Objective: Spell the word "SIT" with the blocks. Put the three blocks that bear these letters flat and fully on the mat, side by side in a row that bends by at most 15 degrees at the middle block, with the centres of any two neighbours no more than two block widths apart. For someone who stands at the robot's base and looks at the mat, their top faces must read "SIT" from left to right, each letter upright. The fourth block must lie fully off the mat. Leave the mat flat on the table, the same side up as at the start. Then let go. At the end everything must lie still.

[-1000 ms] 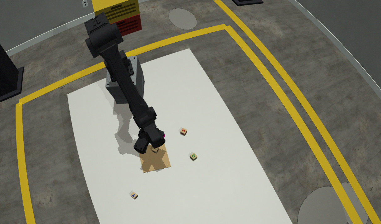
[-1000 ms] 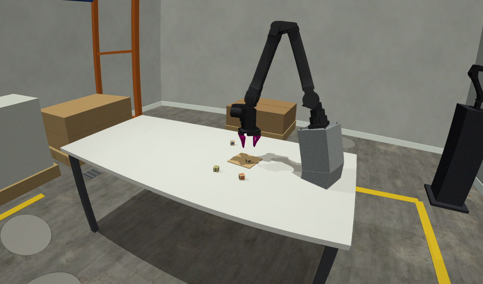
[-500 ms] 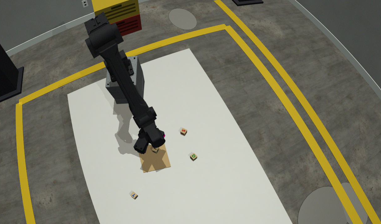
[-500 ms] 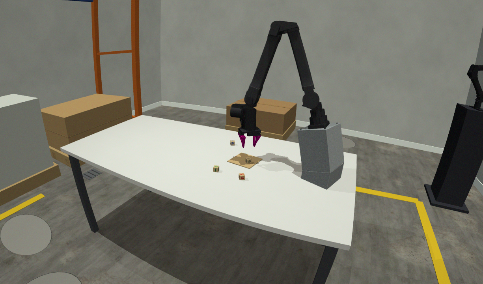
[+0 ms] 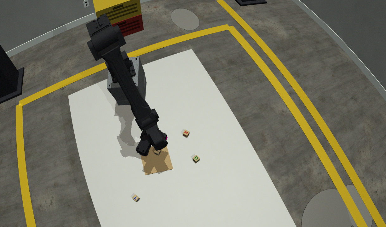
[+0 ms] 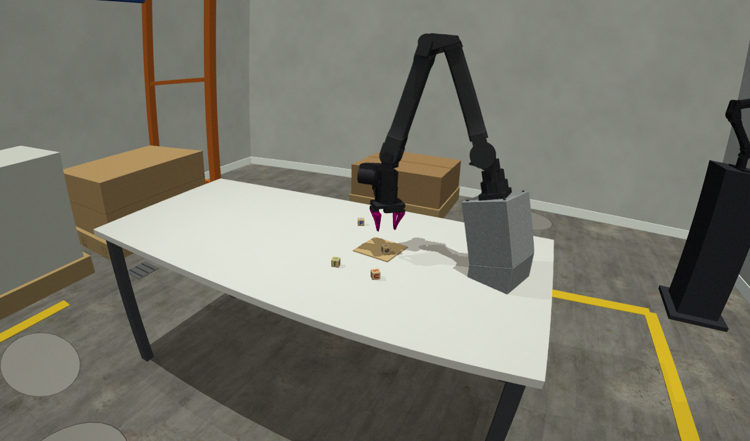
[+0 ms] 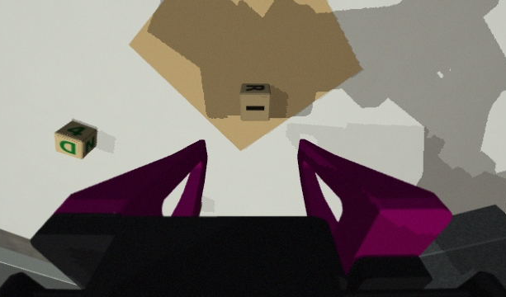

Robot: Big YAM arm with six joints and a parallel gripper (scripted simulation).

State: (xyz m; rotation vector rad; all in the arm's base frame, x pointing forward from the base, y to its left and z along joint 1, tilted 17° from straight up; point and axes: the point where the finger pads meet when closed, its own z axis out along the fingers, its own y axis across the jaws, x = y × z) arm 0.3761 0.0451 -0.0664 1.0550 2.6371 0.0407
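The tan mat (image 5: 157, 161) lies on the white table. The I block (image 5: 157, 151) sits flat on the mat near its corner closest to the robot's base; it also shows in the wrist view (image 7: 255, 101) with a black bar on the face towards me. My gripper (image 6: 386, 220) hangs above the table just short of that corner, open and empty, with its magenta fingers well apart. The S block (image 5: 185, 132), the D block (image 5: 196, 158) and the T block (image 5: 135, 197) lie on the table off the mat.
The grey robot base (image 6: 495, 246) stands on the table's end behind the mat. The arm's shadow falls over the mat and the table beside it. Cardboard boxes (image 6: 133, 178) stand on the floor beyond the table.
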